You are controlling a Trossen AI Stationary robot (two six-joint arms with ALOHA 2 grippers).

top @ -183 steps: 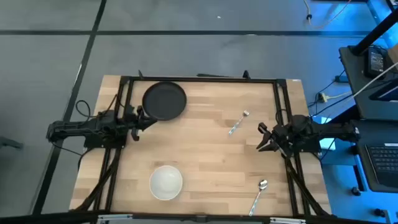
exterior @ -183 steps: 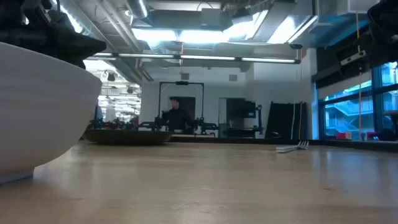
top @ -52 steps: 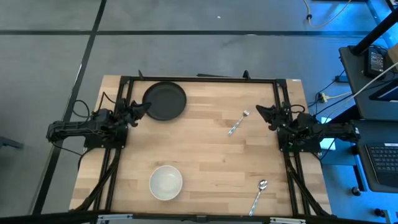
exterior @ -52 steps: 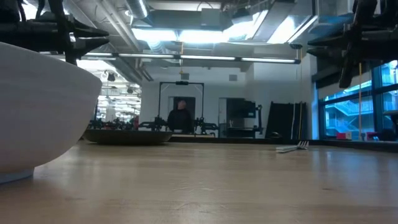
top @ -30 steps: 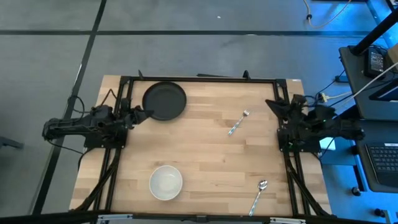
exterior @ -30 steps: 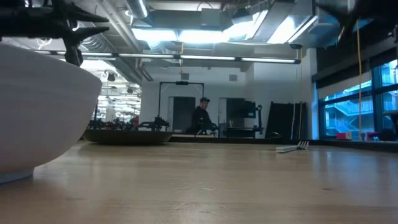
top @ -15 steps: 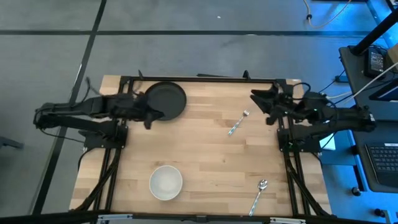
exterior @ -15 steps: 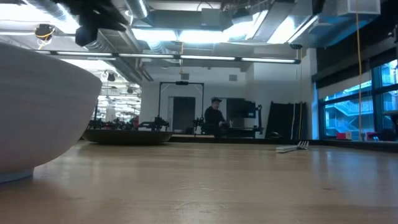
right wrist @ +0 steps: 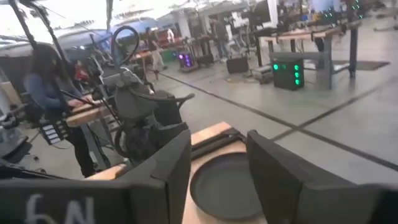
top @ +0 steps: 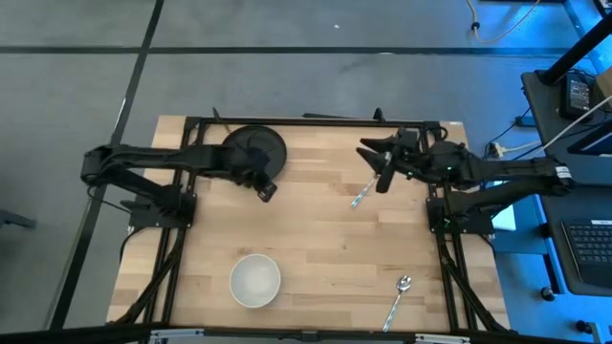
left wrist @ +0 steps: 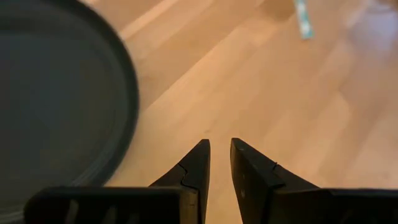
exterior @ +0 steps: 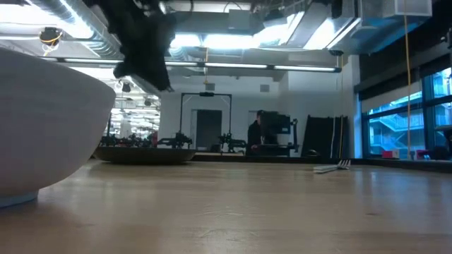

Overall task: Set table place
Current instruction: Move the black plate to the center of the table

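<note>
A black plate (top: pixel 251 151) lies flat at the far left of the wooden table (top: pixel 316 239); it also shows in the left wrist view (left wrist: pixel 56 106) and the low view (exterior: pixel 145 155). A white bowl (top: pixel 255 280) stands near the front. A fork (top: pixel 364 191) lies at the far right, and a spoon (top: pixel 398 298) at the near right. My left gripper (top: pixel 266 191) hangs above the table just off the plate's near right rim, its fingers (left wrist: pixel 219 146) almost together and empty. My right gripper (top: pixel 375 164) hovers open and empty over the fork's tine end.
The table's black frame (top: pixel 306 121) runs along the far edge and both sides. Bare wood lies between plate, bowl and fork. Beyond the table, a person (exterior: pixel 256 137) walks in the room, and another person (right wrist: pixel 56 93) stands behind the left arm (right wrist: pixel 143 124).
My left gripper has swung from the table's left edge toward the right, past the plate's near rim. My right gripper has swung from the right edge toward the left, over the fork's tine end. The plate, bowl, fork and spoon have stayed in place.
</note>
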